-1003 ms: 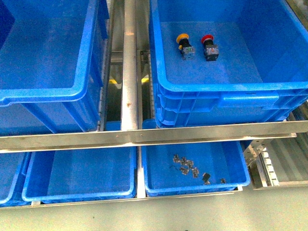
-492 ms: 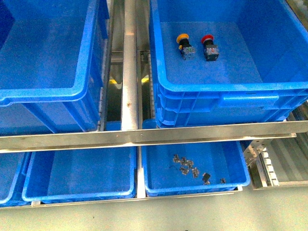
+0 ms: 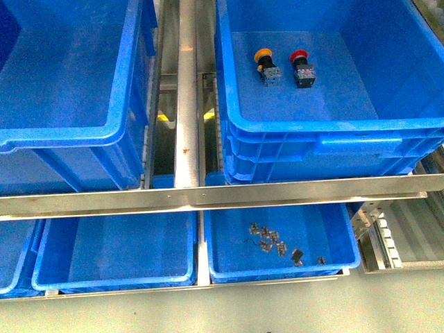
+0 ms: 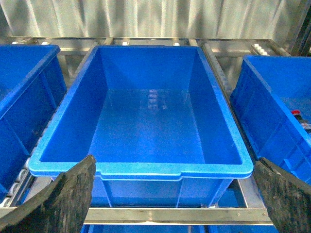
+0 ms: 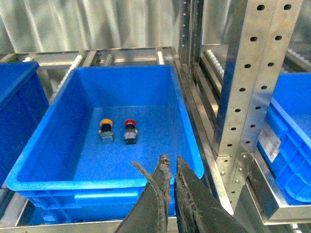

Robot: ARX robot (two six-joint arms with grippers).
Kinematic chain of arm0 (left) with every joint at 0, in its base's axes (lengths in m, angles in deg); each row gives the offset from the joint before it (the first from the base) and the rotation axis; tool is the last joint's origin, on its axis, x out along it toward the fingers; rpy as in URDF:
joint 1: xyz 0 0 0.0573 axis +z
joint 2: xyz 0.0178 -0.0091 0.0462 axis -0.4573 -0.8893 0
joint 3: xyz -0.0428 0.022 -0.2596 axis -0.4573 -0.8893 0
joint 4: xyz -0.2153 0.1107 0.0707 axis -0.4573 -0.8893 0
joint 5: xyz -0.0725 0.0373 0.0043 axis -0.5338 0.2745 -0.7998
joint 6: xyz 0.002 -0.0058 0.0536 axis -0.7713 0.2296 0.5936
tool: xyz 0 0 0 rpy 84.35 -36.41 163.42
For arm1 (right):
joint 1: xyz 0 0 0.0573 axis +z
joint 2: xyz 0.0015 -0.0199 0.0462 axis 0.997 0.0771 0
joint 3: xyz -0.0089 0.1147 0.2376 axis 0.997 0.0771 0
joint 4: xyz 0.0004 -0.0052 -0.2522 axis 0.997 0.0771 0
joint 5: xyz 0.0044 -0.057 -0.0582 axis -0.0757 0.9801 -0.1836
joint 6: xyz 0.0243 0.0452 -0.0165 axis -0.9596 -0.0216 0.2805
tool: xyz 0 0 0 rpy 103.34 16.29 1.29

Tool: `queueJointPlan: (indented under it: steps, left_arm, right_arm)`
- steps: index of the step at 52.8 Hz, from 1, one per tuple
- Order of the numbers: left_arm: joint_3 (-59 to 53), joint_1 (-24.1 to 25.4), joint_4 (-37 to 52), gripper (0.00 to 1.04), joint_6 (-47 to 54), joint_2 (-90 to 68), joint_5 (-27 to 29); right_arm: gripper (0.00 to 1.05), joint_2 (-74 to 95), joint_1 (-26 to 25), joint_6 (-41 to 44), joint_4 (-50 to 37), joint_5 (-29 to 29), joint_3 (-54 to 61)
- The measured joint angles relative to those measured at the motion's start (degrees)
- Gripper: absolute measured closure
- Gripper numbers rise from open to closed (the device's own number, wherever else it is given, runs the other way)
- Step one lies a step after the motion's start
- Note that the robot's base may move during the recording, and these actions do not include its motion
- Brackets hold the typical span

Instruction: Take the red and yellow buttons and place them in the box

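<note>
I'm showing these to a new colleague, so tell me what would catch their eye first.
Two buttons, one yellow and one red, lie side by side on the floor of the right crate. The left crate holds nothing in view. The right gripper hangs shut in front of the right crate; the left gripper's fingers stand wide apart.

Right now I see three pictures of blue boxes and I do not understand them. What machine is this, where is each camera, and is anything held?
This is a two-armed robot facing metal shelving. One camera sits on its body; each wrist carries another.

The body view shows two big blue crates above shallow trays. The right crate holds a yellow button and a red button, side by side. A lower tray contains small metal parts.

The left wrist view shows the left crate, empty, and the left tool open. The right tool is closed. Nothing is held.
</note>
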Motion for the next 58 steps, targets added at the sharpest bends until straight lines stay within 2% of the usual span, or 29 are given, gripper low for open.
queueJointPlan:
  steps: [19,24,53,55,58]
  left_arm:
    - [0.0,0.0,0.0,0.08,0.0,0.0,0.0]
    - [0.0,0.0,0.0,0.08,0.0,0.0,0.0]
    - [0.0,0.0,0.0,0.08,0.0,0.0,0.0]
    - [0.0,0.0,0.0,0.08,0.0,0.0,0.0]
    - [0.0,0.0,0.0,0.08,0.0,0.0,0.0]
  right_arm:
    - [1.01,-5.8,0.0,0.0,5.9,0.0,0.0]
    - [1.01,-14.3,0.0,0.0,15.6,-0.1,0.0]
    - [1.01,-15.8,0.0,0.0,16.0,0.0,0.0]
    - [0.99,-15.7,0.0,0.1,16.0,0.0,0.0]
    - [0.89,-15.7,0.0,0.1,16.0,0.0,0.0]
